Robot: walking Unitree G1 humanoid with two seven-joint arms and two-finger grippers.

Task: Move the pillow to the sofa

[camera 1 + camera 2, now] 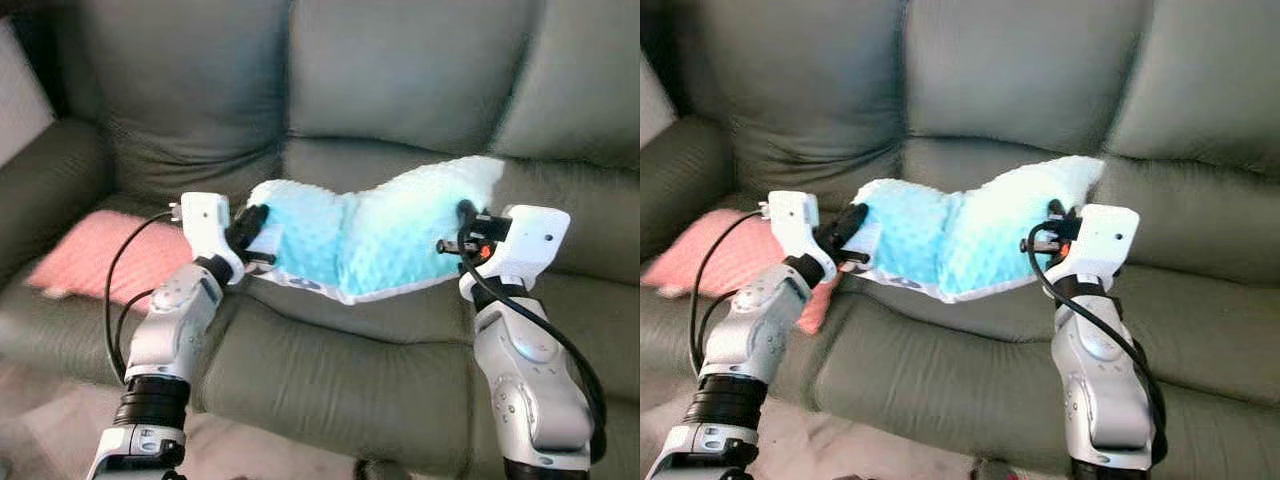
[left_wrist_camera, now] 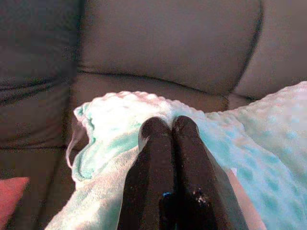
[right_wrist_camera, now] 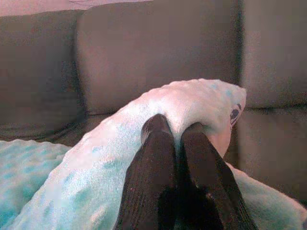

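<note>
Nearest the camera, the two silver arms rise from 7 and 5 o'clock and reach forward over the sofa's seat.

The left gripper (image 1: 262,238) sits at about 9 o'clock of the pillow (image 1: 365,235), its two black fingers (image 2: 156,158) pressed together and clenched on the pillow's left corner. A fold of fabric bunches around the fingertips in the left wrist view.

The right gripper (image 1: 462,228) is at the pillow's 3 o'clock edge, fingers (image 3: 153,153) likewise pinched on the fabric, which humps up over them in the right wrist view.

Between the two grippers the pillow hangs in the air, above the front of the seat cushions and not resting on them. It is pale aqua-blue with a bumpy, dotted plush surface, paler, near white, toward its upper right corner. It sags in the middle into a shallow V, with a white seam edge along its lower side. A small dark mark shows near one corner in the right wrist view.

At 9 o'clock, a pink cushion (image 1: 95,262) lies on the sofa (image 1: 400,80) seat, partly behind the left arm.

Farthest off stand the grey-green back cushions.
</note>
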